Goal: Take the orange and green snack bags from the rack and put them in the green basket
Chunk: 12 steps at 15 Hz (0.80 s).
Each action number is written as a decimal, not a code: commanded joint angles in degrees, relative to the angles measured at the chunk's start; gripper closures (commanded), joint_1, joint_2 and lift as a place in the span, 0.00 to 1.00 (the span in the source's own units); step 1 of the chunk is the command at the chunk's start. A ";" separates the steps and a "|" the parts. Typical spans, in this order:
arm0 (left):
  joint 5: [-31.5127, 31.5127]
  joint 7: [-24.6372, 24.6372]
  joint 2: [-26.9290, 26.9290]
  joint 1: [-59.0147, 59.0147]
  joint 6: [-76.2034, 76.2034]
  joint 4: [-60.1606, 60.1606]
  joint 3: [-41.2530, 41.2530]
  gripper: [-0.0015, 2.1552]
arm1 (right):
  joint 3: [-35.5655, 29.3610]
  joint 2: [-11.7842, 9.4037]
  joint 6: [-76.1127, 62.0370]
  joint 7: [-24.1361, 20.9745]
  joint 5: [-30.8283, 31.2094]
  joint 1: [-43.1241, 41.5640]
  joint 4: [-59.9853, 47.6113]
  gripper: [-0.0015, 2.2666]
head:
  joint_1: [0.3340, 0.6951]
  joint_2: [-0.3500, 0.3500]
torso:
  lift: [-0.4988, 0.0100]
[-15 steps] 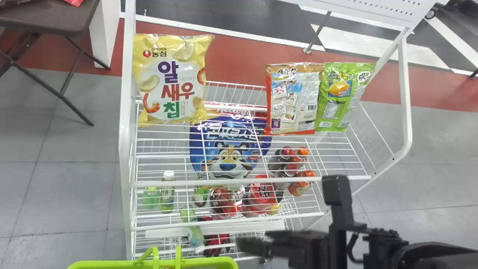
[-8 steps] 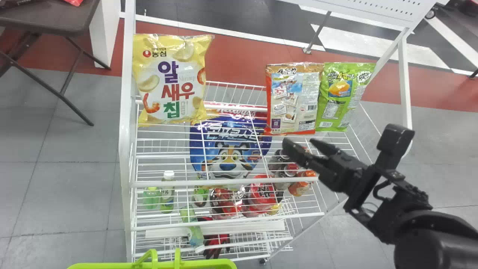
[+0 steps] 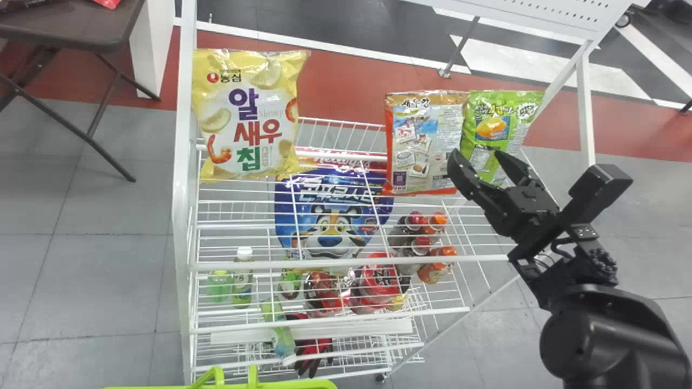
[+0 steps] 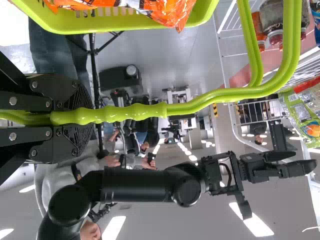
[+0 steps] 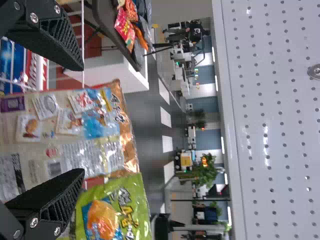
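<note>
So, our R pincer (image 3: pixel 477 155) is wide, near orange bag (image 3: pixel 419 135) and green bag (image 3: pixel 503 116) on rack (image 3: pixel 183 216); L pincer (image 4: pixel 76 117) grips handle (image 4: pixel 135 112) of green basket (image 4: pixel 202 16). Bags prob. light, soft, slippery: we should pinch sides gently, approx. mid-height.

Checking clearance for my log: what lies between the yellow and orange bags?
Head view: no item stands between the yellow bag and the orange bag; the blue bag shows lower, through the rack.
</note>
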 commanded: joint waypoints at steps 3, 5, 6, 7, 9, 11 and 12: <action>-0.01 -0.22 0.06 0.61 -0.18 0.00 0.35 1.00 | 0.25 -3.01 -6.48 -0.29 3.57 -7.69 14.41 0.04 | 1.00 0.00 | 0.98; -0.01 -0.40 0.14 0.96 0.00 0.00 0.62 1.00 | 0.25 -4.94 -8.94 -0.38 5.07 -12.08 21.80 0.04 | 1.00 0.00 | 0.98; -0.01 -0.40 0.14 1.05 0.00 -0.09 0.62 1.00 | 0.25 -6.00 -10.70 -0.29 5.24 -14.02 25.31 0.04 | 1.00 0.00 | 0.98; -0.01 -0.31 0.14 1.05 0.00 -0.09 0.71 1.00 | 0.34 -6.61 -11.23 -0.29 5.24 -15.51 27.77 0.04 | 1.00 0.00 | 0.98; -0.01 -0.31 0.14 1.05 0.00 -0.18 0.79 1.00 | 0.34 -7.67 -13.69 -0.38 5.60 -18.67 33.22 0.04 | 1.00 0.00 | 0.98; -0.01 -0.22 0.14 1.05 0.00 -0.44 1.06 1.00 | 0.69 -8.63 -15.09 -0.38 5.77 -21.22 37.18 0.04 | 1.00 0.00 | 0.98; -0.01 -0.13 0.06 0.96 0.00 -0.53 1.23 1.00 | 1.04 -9.25 -15.45 -0.47 5.95 -22.28 38.94 0.04 | 1.00 0.00 | 0.98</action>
